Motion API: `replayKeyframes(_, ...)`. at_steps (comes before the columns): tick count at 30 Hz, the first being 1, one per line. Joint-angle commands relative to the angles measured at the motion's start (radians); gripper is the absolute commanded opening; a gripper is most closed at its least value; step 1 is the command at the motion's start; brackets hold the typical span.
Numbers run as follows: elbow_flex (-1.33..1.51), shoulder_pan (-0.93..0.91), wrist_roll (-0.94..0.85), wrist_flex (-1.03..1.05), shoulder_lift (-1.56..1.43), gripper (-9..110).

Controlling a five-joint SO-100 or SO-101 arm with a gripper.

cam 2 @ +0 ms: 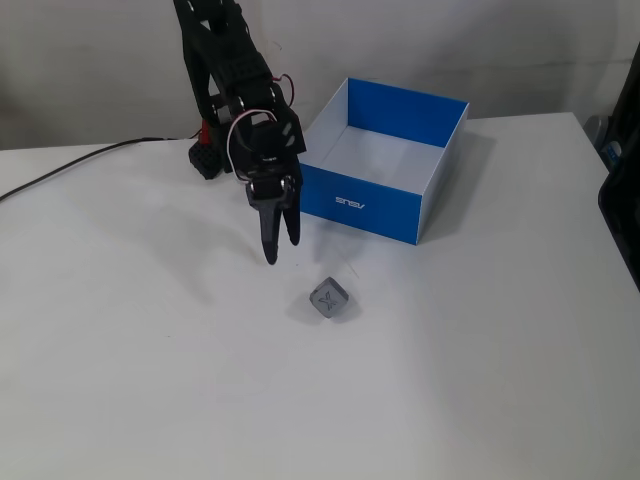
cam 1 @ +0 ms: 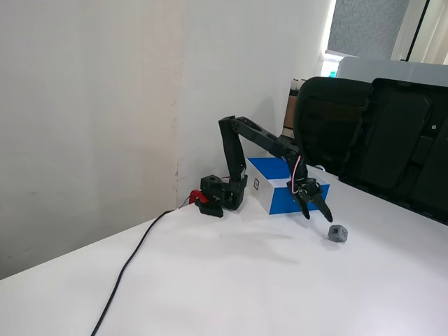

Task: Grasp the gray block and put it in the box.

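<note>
The gray block (cam 1: 338, 233) is a tiny dark faceted piece that lies on the white table, also shown in the other fixed view (cam 2: 329, 298). The blue box (cam 1: 271, 170) stands open behind it, white inside, with white lettering on its front wall (cam 2: 360, 205). My gripper (cam 1: 316, 215) points down with its jaws apart and empty. It hangs just in front of the box's corner and a short way above the table. In a fixed view the gripper (cam 2: 281, 250) is up and to the left of the block, apart from it.
The arm's base (cam 1: 224, 192) stands by the wall next to the box. A black cable (cam 1: 133, 259) runs from it across the table to the front edge. Black office chairs (cam 1: 378, 133) stand behind the table's far side.
</note>
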State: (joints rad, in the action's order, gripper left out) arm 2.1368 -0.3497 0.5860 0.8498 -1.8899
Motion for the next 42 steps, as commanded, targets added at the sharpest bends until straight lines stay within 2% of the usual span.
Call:
replayKeyframes(1,-0.117,-0.018,0.005,-0.018,0.034,43)
replayKeyframes(24,-0.337,-0.049,-0.003,-0.018,0.293,46)
replayKeyframes(42,-0.397,-0.037,0.000,-0.018,0.390,48)
